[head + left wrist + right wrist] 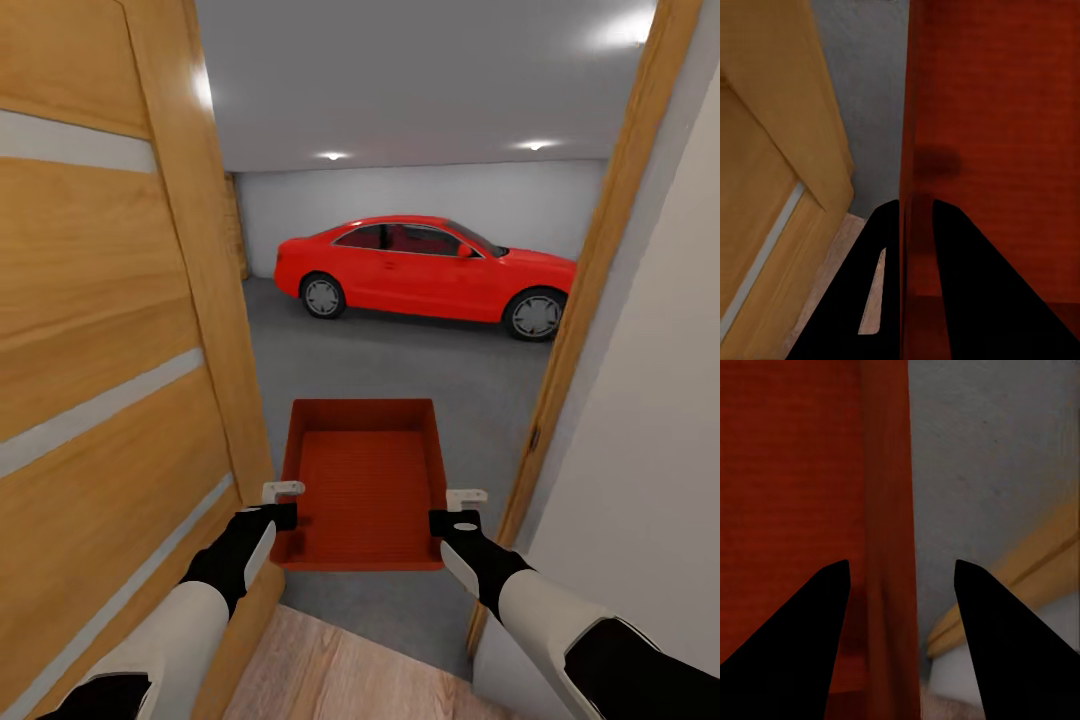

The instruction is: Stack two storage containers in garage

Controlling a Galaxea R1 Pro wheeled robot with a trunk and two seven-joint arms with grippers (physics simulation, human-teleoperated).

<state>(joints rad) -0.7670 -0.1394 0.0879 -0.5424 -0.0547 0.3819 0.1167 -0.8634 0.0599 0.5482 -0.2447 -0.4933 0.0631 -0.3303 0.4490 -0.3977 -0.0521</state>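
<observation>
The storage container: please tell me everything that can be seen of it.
The storage container is an orange-red, open-topped rectangular box with plain flat walls, seemingly plastic, and empty. It is held level in the doorway, above the garage's grey floor. The left gripper straddles its left wall and the right gripper its right wall.

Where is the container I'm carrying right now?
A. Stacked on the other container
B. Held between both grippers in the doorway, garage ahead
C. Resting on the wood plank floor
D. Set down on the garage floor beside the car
B: the storage container hangs between the left gripper and the right gripper, one on each side wall, framed by the wooden door with the red car beyond.
</observation>
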